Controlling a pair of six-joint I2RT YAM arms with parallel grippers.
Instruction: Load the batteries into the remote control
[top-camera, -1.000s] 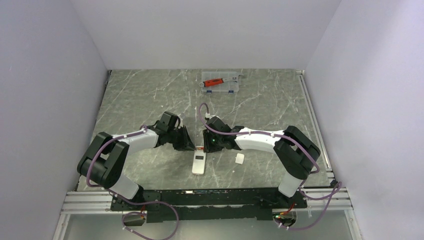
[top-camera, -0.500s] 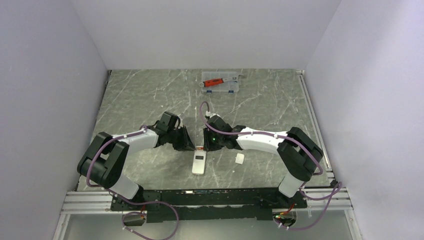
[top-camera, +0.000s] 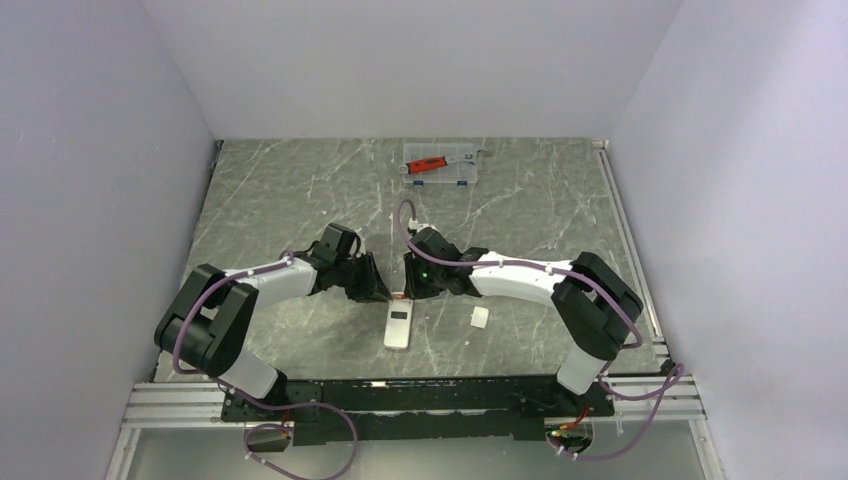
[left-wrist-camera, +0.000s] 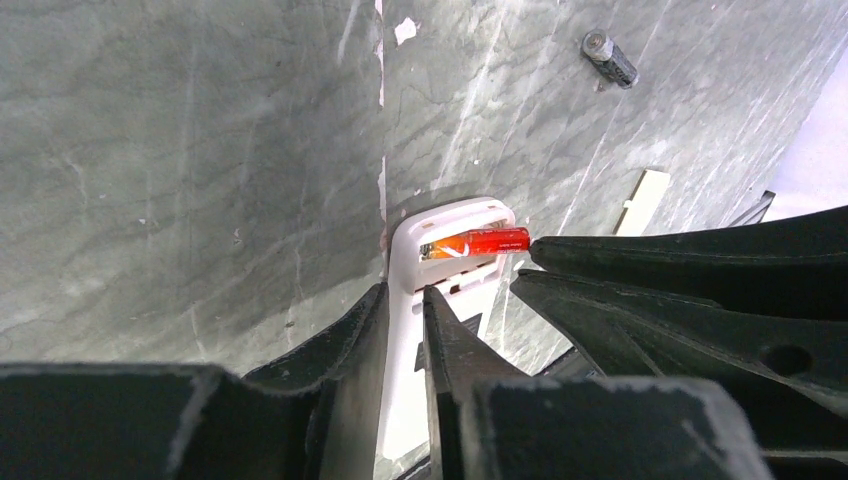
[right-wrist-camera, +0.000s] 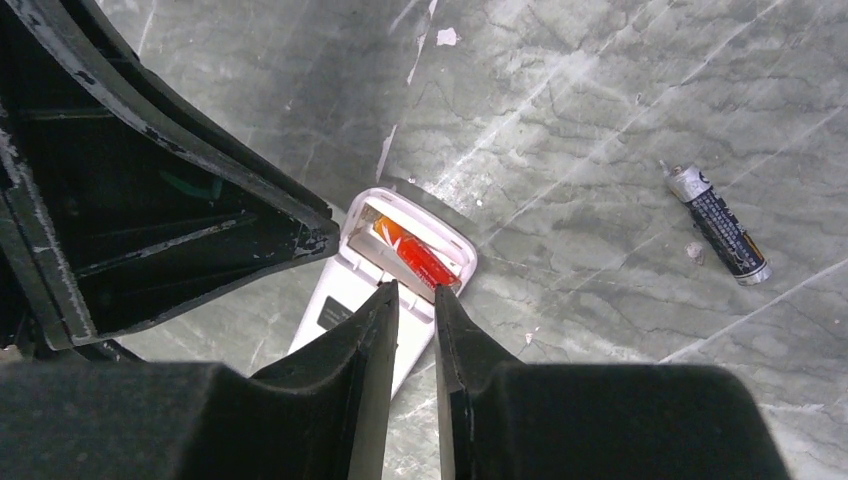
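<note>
The white remote control (top-camera: 398, 328) lies back-up on the marble, its battery recess open at the far end. One red-orange battery (left-wrist-camera: 480, 243) sits across that recess (right-wrist-camera: 420, 258). My left gripper (left-wrist-camera: 405, 290) is slightly open over the remote's left side wall, one finger inside the recess and one outside. My right gripper (right-wrist-camera: 415, 288) comes from the right with its jaws a narrow gap apart and nothing between them. Its right fingertip touches the battery's near end. A second, dark battery (right-wrist-camera: 718, 225) lies loose on the table beyond (left-wrist-camera: 610, 58).
A small white square plastic piece (top-camera: 480, 317) lies right of the remote (left-wrist-camera: 643, 200). A clear plastic case (top-camera: 441, 166) holding a red-handled tool stands at the back centre. In the top view both grippers (top-camera: 383, 292) (top-camera: 410, 293) meet tip to tip over the remote's far end.
My right gripper's jaws have narrowed and its wrist has risen slightly. The left jaws have eased a little. The remote has stayed in place.
</note>
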